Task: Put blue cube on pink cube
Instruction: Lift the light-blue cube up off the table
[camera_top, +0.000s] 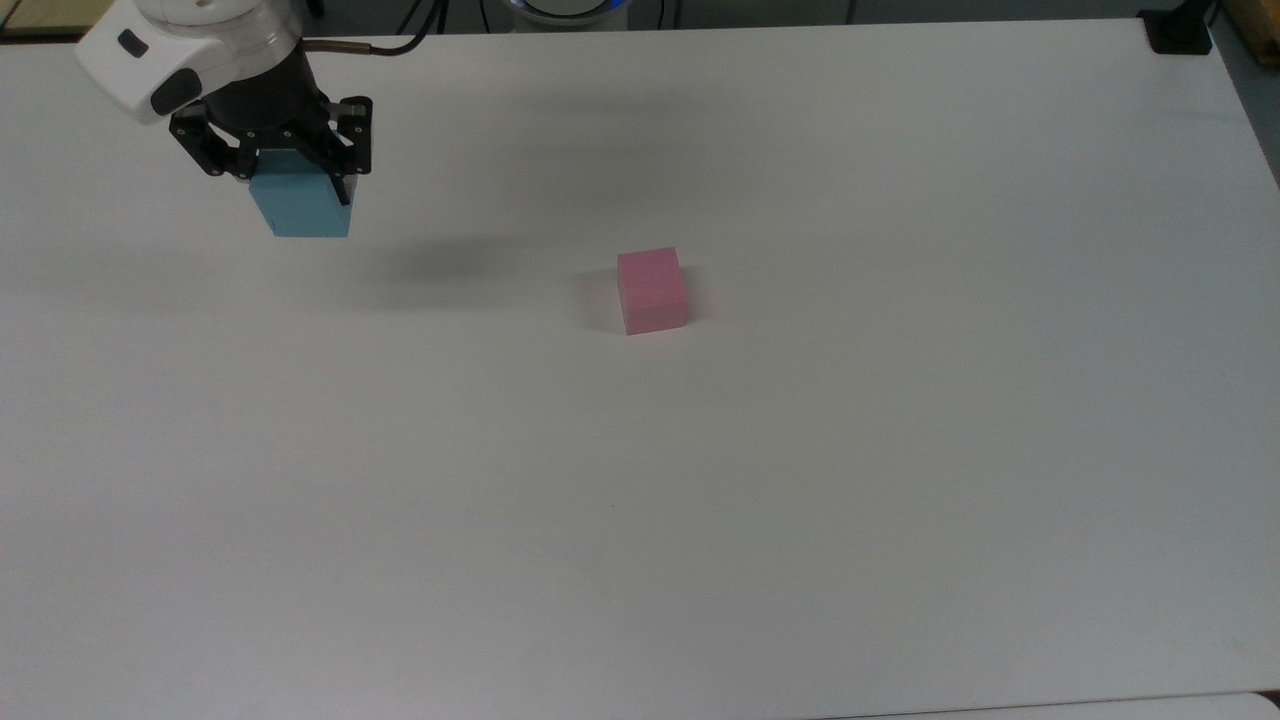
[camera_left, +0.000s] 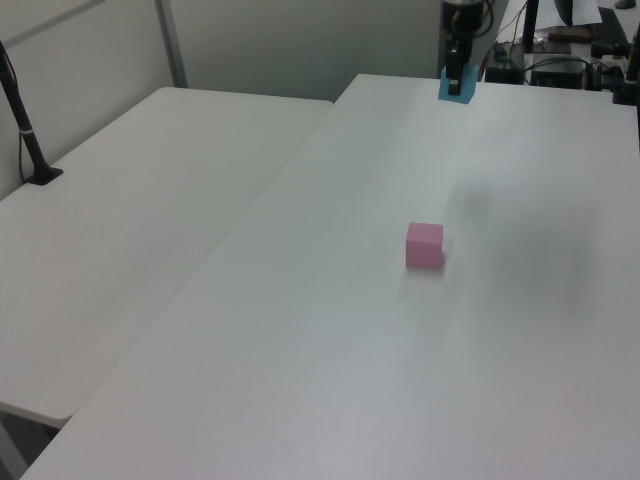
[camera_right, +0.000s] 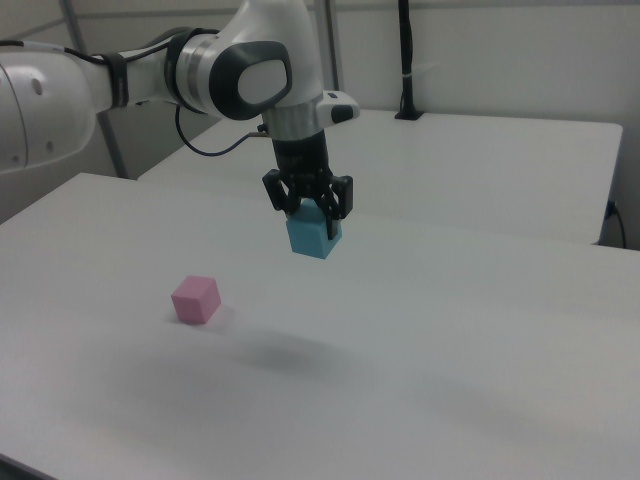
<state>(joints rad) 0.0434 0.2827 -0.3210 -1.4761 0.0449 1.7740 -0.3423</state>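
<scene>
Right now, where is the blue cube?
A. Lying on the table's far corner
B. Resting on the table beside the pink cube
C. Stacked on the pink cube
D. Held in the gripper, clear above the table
D: the gripper is shut on the blue cube, its shadow on the table lying apart below; the pink cube sits alone.

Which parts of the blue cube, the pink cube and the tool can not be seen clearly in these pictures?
- Blue cube: in the top view its upper part is hidden by the tool.
- Tool in the left view: its upper part is cut off by the top edge.
- Pink cube: its underside is hidden against the table in every view.
</scene>
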